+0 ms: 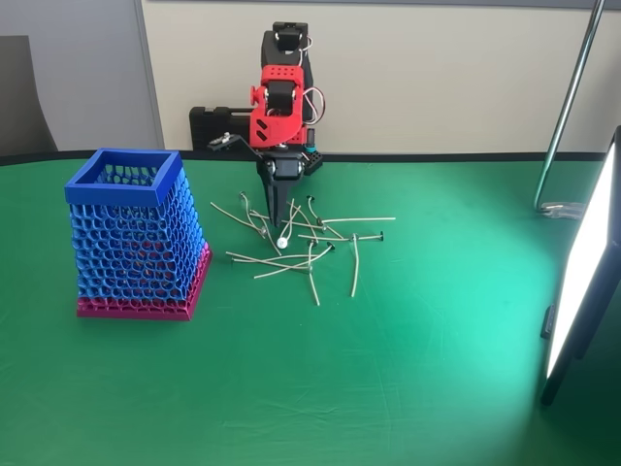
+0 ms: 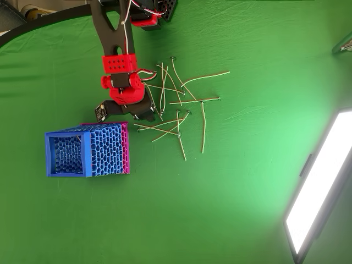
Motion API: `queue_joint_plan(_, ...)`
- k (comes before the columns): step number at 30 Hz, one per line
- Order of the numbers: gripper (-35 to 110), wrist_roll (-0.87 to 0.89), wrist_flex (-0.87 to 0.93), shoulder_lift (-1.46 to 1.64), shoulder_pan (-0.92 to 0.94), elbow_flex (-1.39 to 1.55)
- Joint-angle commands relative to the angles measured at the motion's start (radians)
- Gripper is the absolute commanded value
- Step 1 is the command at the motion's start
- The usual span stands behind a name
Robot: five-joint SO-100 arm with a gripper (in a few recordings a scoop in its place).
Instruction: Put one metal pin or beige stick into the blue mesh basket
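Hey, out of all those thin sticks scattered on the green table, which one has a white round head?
The stick with the white head just below the gripper, near the left of the pile in the fixed view. The other sticks have small dark ends.

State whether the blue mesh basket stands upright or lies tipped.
Upright: the blue mesh basket rests on its pink base, open rim facing up.

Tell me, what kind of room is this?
Probably a lab or office workbench: a small robot arm stands on a green cloth-covered table, lit by a light panel, with a plain partition wall behind.
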Motion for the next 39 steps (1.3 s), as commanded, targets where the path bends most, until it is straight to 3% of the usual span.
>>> queue_joint_plan(1,15,-0.018,-0.026,0.002,-0.008,0.014)
queue_joint_plan(39,15,-0.055,-0.101,-0.071,-0.009,0.075)
